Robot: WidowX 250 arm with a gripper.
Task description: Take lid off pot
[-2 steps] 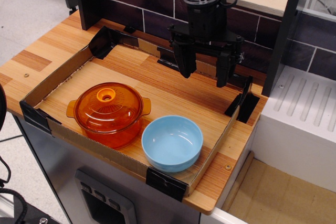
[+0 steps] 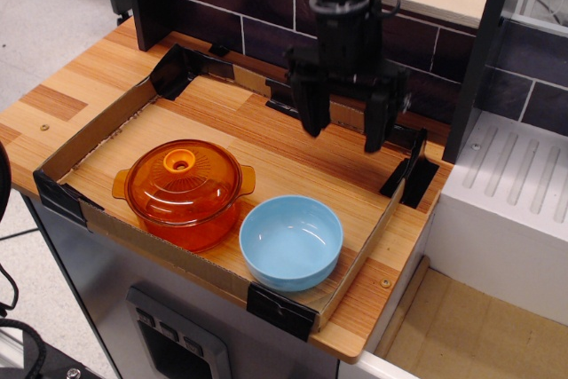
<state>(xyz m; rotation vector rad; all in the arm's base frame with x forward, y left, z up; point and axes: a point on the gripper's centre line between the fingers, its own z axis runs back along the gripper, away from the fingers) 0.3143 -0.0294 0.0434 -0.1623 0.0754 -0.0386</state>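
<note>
The orange glass pot point(image 2: 191, 219) stands at the front left of the wooden tray area, with small handles on both sides. Its domed orange lid point(image 2: 183, 177) sits on it, with the ring-shaped knob point(image 2: 181, 164) at the centre. My gripper point(image 2: 343, 142) hangs above the back right part of the tray, well away from the pot. Its two black fingers point(image 2: 311, 104) are spread apart and hold nothing.
A light blue bowl point(image 2: 291, 242) sits just right of the pot, nearly touching it. A low cardboard wall point(image 2: 89, 126) with black corner brackets rings the wooden surface. A dark brick wall is behind, and a white ribbed drainer point(image 2: 515, 184) is at the right.
The gripper has barely moved. The pot, lid and bowl have not moved.
</note>
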